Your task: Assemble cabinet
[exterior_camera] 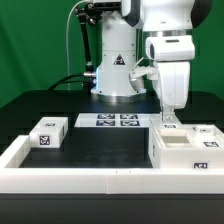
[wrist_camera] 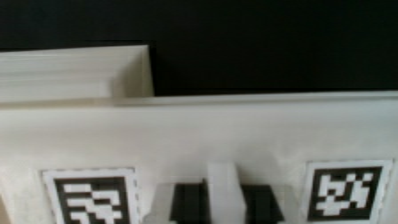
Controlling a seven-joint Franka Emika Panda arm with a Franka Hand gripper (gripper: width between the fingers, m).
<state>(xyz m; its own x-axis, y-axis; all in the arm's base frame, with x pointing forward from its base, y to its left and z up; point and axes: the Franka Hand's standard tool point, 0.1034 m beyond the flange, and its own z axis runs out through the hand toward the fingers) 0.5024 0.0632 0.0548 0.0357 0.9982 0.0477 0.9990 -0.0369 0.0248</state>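
Observation:
The white cabinet body [exterior_camera: 186, 152] stands at the exterior view's right against the front rim, its open side up. My gripper [exterior_camera: 168, 121] hangs straight down over its far left corner. In the wrist view a white face fills the lower half, with a square tag on each side. My gripper [wrist_camera: 222, 203] has its dark fingers [wrist_camera: 180, 203] pressed on both sides of a thin white panel edge [wrist_camera: 222, 185] between the tags. A small tagged white panel piece [exterior_camera: 47, 134] lies at the exterior view's left.
The marker board [exterior_camera: 110, 121] lies in front of the robot base [exterior_camera: 115, 75]. A low white rim [exterior_camera: 80, 178] frames the black table. More tagged white pieces [exterior_camera: 206, 133] sit behind the body. A ridged white part [wrist_camera: 71, 75] shows beyond the body in the wrist view.

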